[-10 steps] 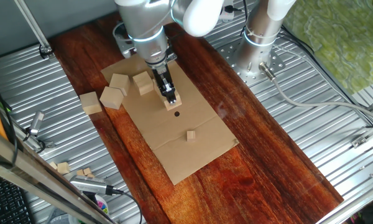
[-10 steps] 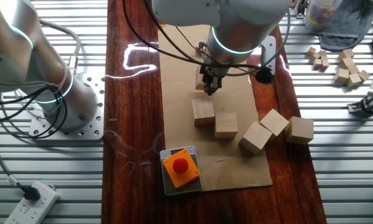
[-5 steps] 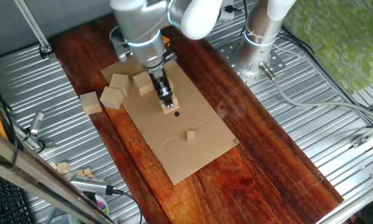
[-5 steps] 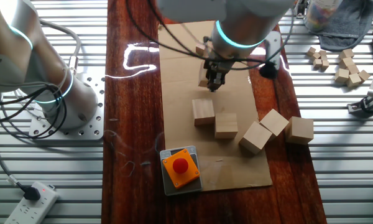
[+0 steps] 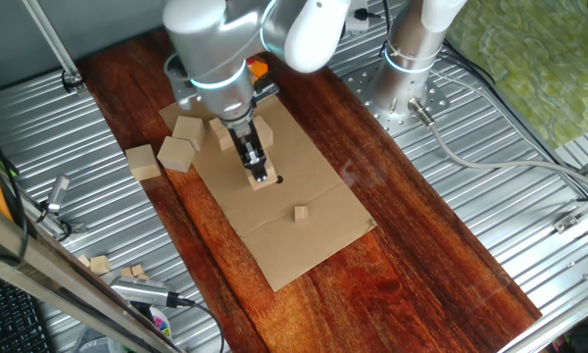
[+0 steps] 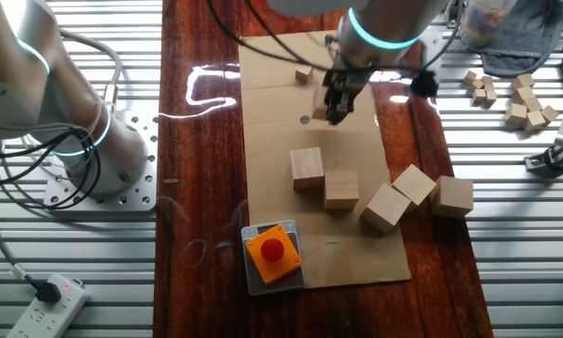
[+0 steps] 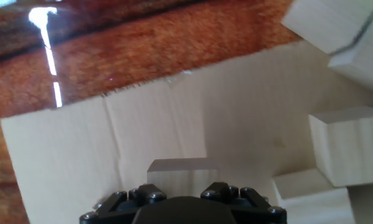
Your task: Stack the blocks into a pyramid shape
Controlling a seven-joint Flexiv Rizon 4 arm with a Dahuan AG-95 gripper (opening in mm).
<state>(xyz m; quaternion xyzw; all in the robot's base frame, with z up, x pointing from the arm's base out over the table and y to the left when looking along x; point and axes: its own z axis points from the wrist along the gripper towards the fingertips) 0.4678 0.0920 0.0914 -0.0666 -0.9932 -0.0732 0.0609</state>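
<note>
My gripper (image 5: 259,173) is shut on a pale wooden block (image 5: 264,180) and holds it just over the cardboard sheet (image 5: 304,245). In the other fixed view the gripper (image 6: 336,111) holds that block (image 6: 320,113) beyond the loose ones. In the hand view the block (image 7: 179,169) sits right in front of the gripper (image 7: 181,190). Several more blocks lie loose: two side by side (image 6: 308,169) (image 6: 342,189) on the cardboard, and three (image 6: 386,207) (image 6: 416,182) (image 6: 453,196) in a cluster at its edge.
An orange box with a red button (image 6: 272,253) sits on the cardboard's corner. A tiny wooden cube (image 6: 304,73) lies at the other end of the cardboard. Small wooden cubes (image 6: 525,99) lie on the metal table. A second arm's base (image 6: 94,150) stands beside the wooden board.
My gripper has carried the block across the cardboard, away from the two side-by-side blocks and toward the tiny cube's end. The loose blocks have not moved.
</note>
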